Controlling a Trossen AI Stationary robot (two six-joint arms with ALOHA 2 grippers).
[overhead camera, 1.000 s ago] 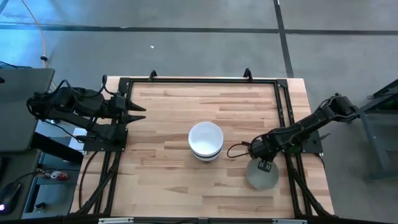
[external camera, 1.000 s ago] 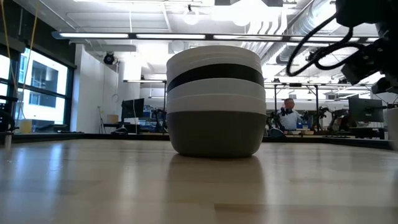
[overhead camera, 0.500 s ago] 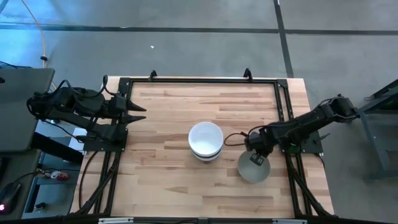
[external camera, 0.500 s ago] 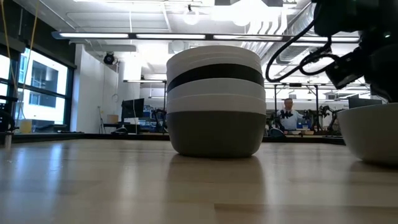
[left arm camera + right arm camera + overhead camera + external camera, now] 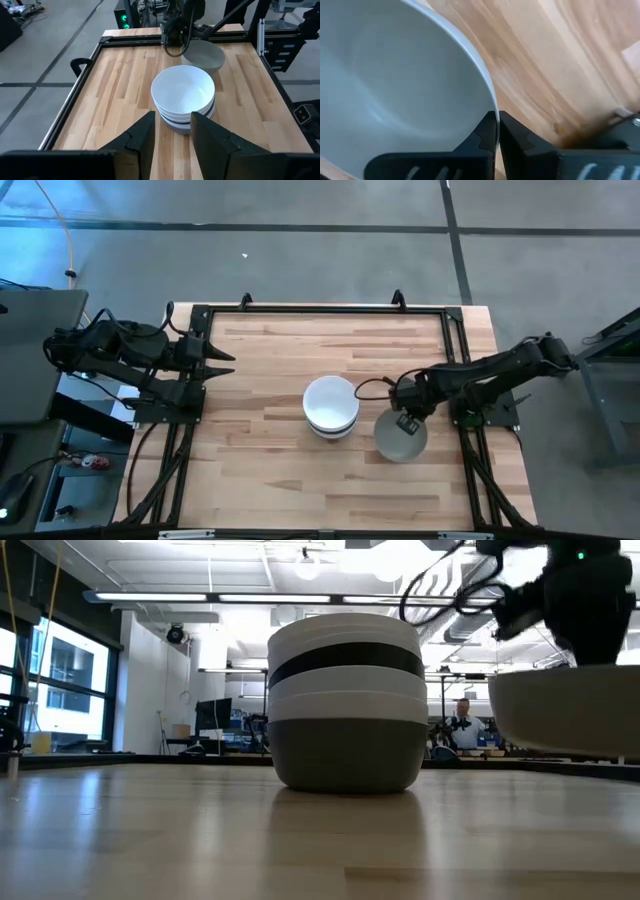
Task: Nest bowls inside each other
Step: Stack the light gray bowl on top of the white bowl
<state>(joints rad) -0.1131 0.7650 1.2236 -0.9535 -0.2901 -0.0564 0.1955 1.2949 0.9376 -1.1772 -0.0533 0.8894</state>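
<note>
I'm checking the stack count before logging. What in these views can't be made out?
- Bowl count in the stack: high view shows the top white bowl and only slivers of those beneath; low view shows bands, not separate rims.
- Grey bowl: cut off by low view's right edge.
- Right end effector: fingertips hidden in high view by its own body.
</note>
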